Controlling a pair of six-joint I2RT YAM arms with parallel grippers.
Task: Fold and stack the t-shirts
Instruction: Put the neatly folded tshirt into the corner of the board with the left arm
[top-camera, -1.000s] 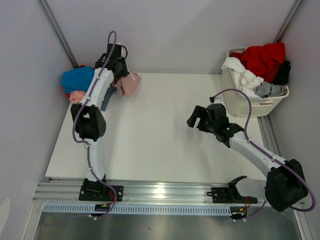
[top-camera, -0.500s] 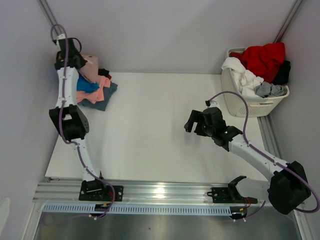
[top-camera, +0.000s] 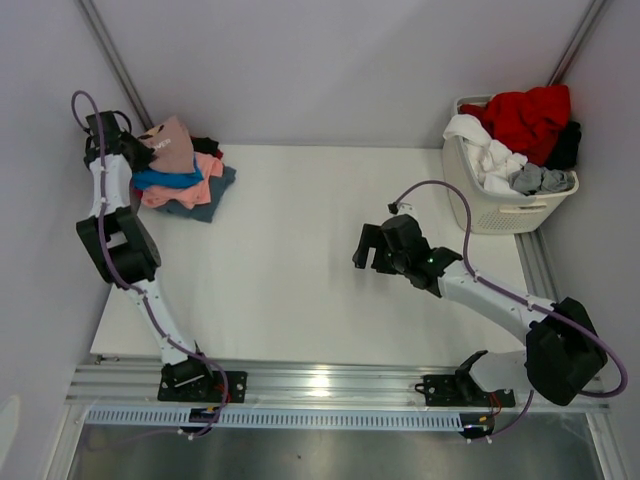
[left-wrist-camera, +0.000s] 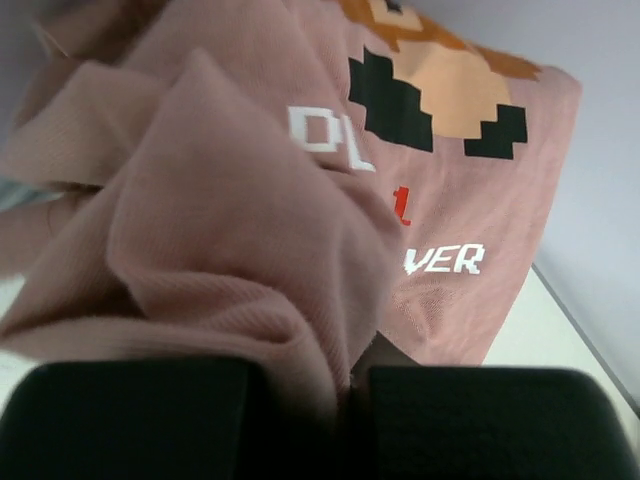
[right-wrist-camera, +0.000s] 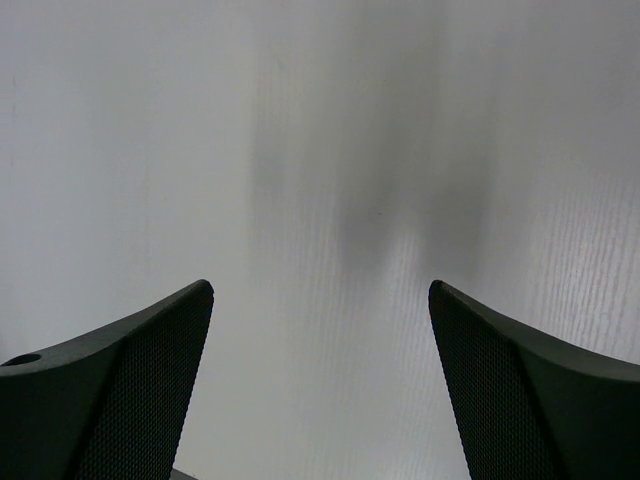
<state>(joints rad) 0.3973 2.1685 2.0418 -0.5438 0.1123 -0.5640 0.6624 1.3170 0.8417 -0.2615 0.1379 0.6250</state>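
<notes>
In the last sec my left claw (left-wrist-camera: 355, 378), clenched on the pink tee (top-camera: 172, 143), has swung it over the pile (top-camera: 192, 188) at the table (top-camera: 300, 290) far-left corner, so stacking looks nr; right claw (right-wrist-camera: 320, 330) hangs spread, empty, mid-table.

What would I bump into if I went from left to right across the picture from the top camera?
Left gripper, pinching the pink t-shirt → pile of t-shirts → right gripper, open → white laundry basket full of clothes.
</notes>
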